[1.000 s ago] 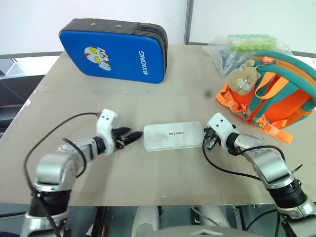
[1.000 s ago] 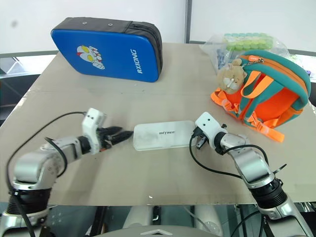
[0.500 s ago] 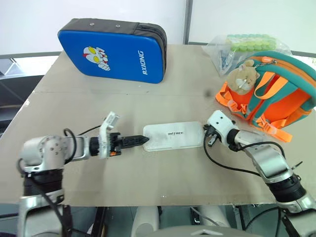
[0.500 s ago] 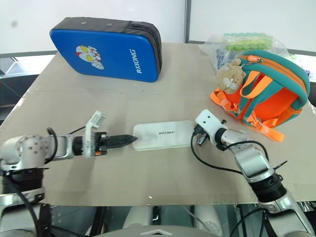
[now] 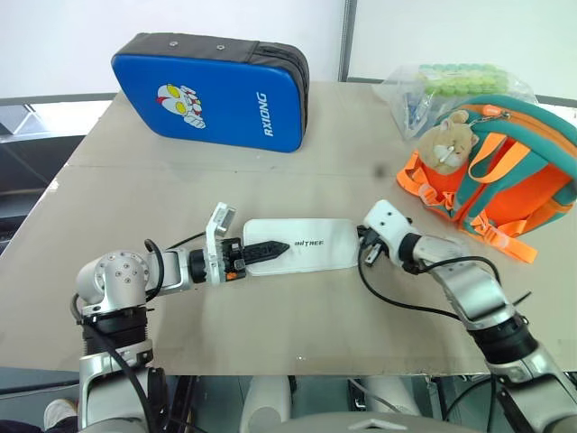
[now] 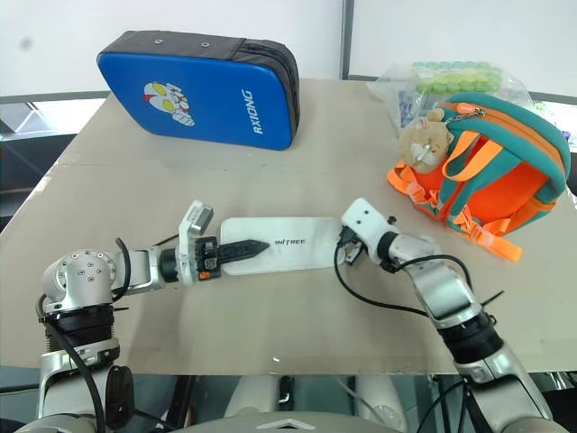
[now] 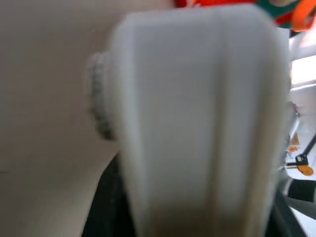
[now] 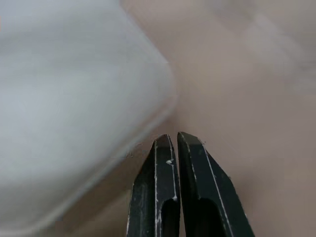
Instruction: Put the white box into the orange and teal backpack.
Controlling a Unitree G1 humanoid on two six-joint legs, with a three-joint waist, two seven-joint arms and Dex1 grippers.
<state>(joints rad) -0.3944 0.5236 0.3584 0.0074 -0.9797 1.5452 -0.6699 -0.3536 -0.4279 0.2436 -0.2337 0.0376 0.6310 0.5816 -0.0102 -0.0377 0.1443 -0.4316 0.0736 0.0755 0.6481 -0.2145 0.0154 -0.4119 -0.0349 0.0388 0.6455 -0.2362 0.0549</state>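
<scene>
Left eye view: the white box (image 5: pixel 297 244) lies flat on the table (image 5: pixel 270 325), well apart from the orange and teal backpack (image 5: pixel 505 176), which stands at the table's right edge with a plush bear charm (image 5: pixel 448 137) hanging on its front. The left gripper (image 5: pixel 270 248) reaches over the end of the box farthest from the backpack, 1 black finger lying on the box's top; it looks pinched on that end. The right gripper (image 5: pixel 366 255) sits at the box's end nearest the backpack. A blue padded case (image 5: pixel 212 90) lies beyond the box, and a clear bag of green items (image 5: pixel 442 86) lies just behind the backpack.

Right eye view: the same layout, with the box between the 2 grippers.

Left wrist view: the box (image 7: pixel 197 123) runs away from the camera toward a strip of orange backpack (image 7: pixel 232 4); dark finger shapes flank its near end.

Right wrist view: the 2 black fingers (image 8: pixel 157 187) are pressed together, their tips just beside the box's rounded corner (image 8: pixel 74 98).
</scene>
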